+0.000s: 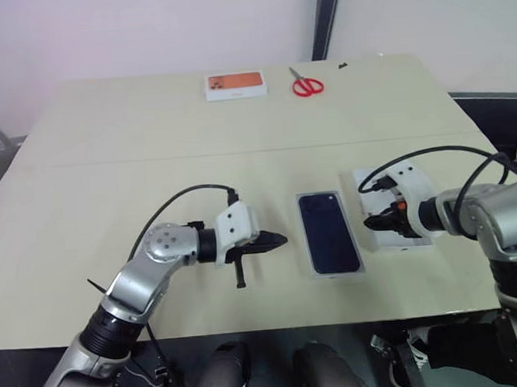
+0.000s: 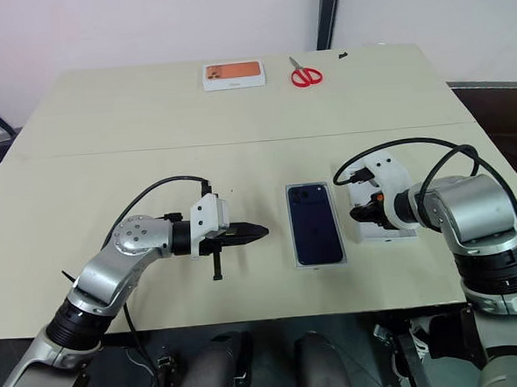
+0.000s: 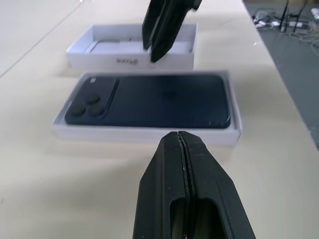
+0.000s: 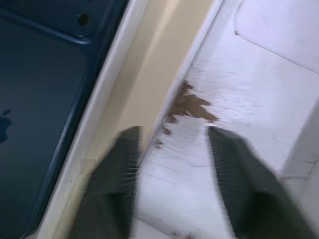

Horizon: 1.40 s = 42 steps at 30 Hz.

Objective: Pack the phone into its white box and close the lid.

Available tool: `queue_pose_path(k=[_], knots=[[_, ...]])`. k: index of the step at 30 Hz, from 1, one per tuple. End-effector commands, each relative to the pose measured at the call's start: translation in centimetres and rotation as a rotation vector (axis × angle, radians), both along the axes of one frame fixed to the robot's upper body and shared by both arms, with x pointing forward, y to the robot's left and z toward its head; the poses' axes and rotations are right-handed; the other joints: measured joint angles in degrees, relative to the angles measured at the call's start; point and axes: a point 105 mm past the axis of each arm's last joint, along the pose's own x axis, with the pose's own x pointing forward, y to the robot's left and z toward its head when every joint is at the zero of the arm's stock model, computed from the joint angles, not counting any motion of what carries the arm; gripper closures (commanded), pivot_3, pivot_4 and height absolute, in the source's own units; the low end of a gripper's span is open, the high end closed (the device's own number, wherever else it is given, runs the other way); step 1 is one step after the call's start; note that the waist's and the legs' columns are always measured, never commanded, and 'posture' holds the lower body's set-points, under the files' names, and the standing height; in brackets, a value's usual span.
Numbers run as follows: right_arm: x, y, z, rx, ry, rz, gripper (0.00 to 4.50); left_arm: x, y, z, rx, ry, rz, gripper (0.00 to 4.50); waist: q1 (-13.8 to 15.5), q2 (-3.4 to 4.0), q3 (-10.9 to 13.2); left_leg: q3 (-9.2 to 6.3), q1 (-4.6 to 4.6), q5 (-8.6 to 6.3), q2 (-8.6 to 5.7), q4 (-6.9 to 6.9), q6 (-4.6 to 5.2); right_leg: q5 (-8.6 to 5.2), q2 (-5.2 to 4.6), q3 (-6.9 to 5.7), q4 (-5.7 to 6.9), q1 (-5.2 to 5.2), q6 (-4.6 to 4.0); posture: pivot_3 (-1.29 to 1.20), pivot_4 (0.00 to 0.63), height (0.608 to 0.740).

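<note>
Beneath my right end effector, fingers apart astride its near wall, lies the lid, light thin card, best pinched by that rim; beside it the phone sits in the white box, my left end effector pressed together.

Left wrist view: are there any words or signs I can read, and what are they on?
Lid, side wall: one small dark word, upside down, too blurred to read.
Phone, back: a faint apple-shaped logo, no words.
Nothing else can be read.
</note>
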Motion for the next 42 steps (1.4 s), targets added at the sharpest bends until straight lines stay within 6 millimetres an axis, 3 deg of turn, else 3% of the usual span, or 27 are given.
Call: queue_pose_path(k=[1,4,8,10,12,15,18,20,23,25,27,30,33,36,38,41,42], knots=[[0.3,-0.3,0.7,0.022,-0.034,-0.036,4.46,-0.4,-0.1,1.1,-0.037,-0.038,-0.011,4.50,0.0,0.00,0.0,0.00,0.00,0.00,0.00,0.01,0.00,0.00,0.00,0.00,0.01,0.00,0.00,0.00,0.150,0.740],[0.6,0.0,1.4,0.057,-0.058,-0.034,4.46,-0.2,0.0,1.2,-0.043,-0.038,0.002,4.50,0.0,0.00,0.0,0.01,0.00,0.00,0.00,0.02,0.00,0.00,0.00,0.00,0.01,0.02,0.00,0.00,0.150,0.740],[1.6,0.2,4.4,0.119,-0.165,-0.045,4.46,0.7,1.1,1.3,-0.064,-0.040,0.071,4.50,-0.1,0.01,0.0,0.01,0.00,0.00,0.00,0.01,0.01,0.00,0.01,0.00,0.01,0.00,0.01,0.00,0.150,0.740],[2.1,1.6,7.2,0.307,-0.246,0.007,4.46,2.0,2.4,1.8,-0.099,-0.042,0.164,4.50,-0.3,0.01,0.0,0.01,0.00,0.00,0.00,0.00,0.01,0.00,0.02,0.00,0.02,-0.01,0.00,0.00,0.150,0.740],[1.6,4.6,9.6,0.563,-0.287,0.157,4.46,3.6,4.0,2.2,-0.137,-0.052,0.275,4.50,-0.8,0.01,0.0,0.01,0.02,0.00,0.02,-0.02,0.01,0.00,0.06,0.00,0.05,-0.02,0.00,0.00,0.150,0.740],[-0.2,8.4,10.9,0.864,-0.256,0.350,4.46,5.5,6.0,2.9,-0.181,-0.076,0.407,4.50,-1.1,-0.02,0.0,-0.04,0.03,0.00,0.07,-0.08,0.01,0.00,0.09,-0.05,0.06,0.00,0.01,0.00,0.150,0.740],[-2.4,11.5,10.4,1.071,-0.174,0.430,4.46,6.6,7.0,3.9,-0.210,-0.103,0.466,4.50,-1.0,-0.02,0.0,-0.03,0.00,0.00,0.06,-0.04,0.01,0.00,0.07,-0.06,0.07,0.00,0.01,0.00,0.150,0.740],[-4.0,13.2,9.4,1.209,-0.073,0.379,4.46,6.8,7.2,4.4,-0.213,-0.118,0.478,4.50,-0.8,-0.04,0.0,-0.08,-0.05,-0.01,0.06,0.04,0.03,0.00,0.02,-0.13,0.04,0.05,0.02,0.00,0.150,0.740],[-5.7,14.5,6.7,1.228,0.012,0.293,4.46,6.7,6.9,4.1,-0.187,-0.123,0.463,4.50,-1.5,-0.03,0.0,0.04,-0.13,-0.05,0.04,0.15,0.13,0.00,0.00,-0.07,0.01,0.06,0.05,0.00,0.150,0.740],[-6.7,15.1,4.9,1.233,0.062,0.222,4.46,6.3,6.4,3.6,-0.165,-0.122,0.440,4.50,-1.5,-0.02,0.0,0.03,-0.09,-0.06,0.04,0.17,0.15,0.00,0.04,-0.06,0.03,0.08,0.05,0.00,0.150,0.740],[-7.0,15.3,4.5,1.237,0.067,0.182,4.46,6.2,6.2,3.5,-0.158,-0.121,0.431,4.50,-1.6,-0.02,0.0,0.01,-0.05,-0.06,0.04,0.14,0.14,0.00,0.07,-0.06,0.06,0.07,0.06,0.00,0.150,0.740],[-6.7,14.2,2.9,1.180,0.090,0.084,4.46,4.8,4.3,2.4,-0.131,-0.076,0.334,4.50,-1.5,-0.02,0.0,0.01,-0.04,-0.06,0.04,0.13,0.14,0.00,0.09,-0.02,0.07,0.05,0.05,0.00,0.150,0.740],[-5.4,13.0,3.1,1.155,0.055,0.033,3.62,3.7,2.9,1.5,-0.092,-0.050,0.256,4.50,-1.3,-0.02,0.0,0.01,-0.03,-0.06,0.04,0.14,0.14,0.00,0.08,-0.02,0.03,0.08,0.05,0.00,0.150,0.740],[-4.5,11.9,4.0,1.090,0.010,0.056,1.99,3.2,1.8,1.3,-0.084,-0.040,0.206,4.50,-1.3,0.00,0.0,0.01,-0.03,-0.06,0.04,0.14,0.13,0.00,0.08,-0.01,0.03,0.08,0.05,0.00,0.150,0.740],[-4.1,11.0,4.6,1.013,-0.008,0.088,1.17,3.2,1.1,1.4,-0.093,-0.038,0.193,4.50,-1.2,0.01,0.0,0.03,-0.03,-0.06,0.04,0.14,0.13,-0.01,0.07,0.00,0.03,0.07,0.05,0.00,0.150,0.740],[-3.8,9.7,5.4,0.856,-0.025,0.140,1.17,3.2,0.2,1.5,-0.105,-0.034,0.177,4.50,-1.1,0.04,0.0,0.01,-0.04,-0.06,0.05,0.12,0.14,-0.01,0.08,-0.03,0.00,0.10,0.04,0.00,0.150,0.740],[-3.2,8.6,5.7,0.708,-0.086,0.167,1.17,3.2,-0.6,1.4,-0.107,-0.033,0.164,4.50,-1.1,0.07,0.0,0.03,-0.05,-0.06,0.04,0.13,0.14,-0.01,0.07,-0.02,-0.01,0.09,0.05,0.00,0.150,0.740]])
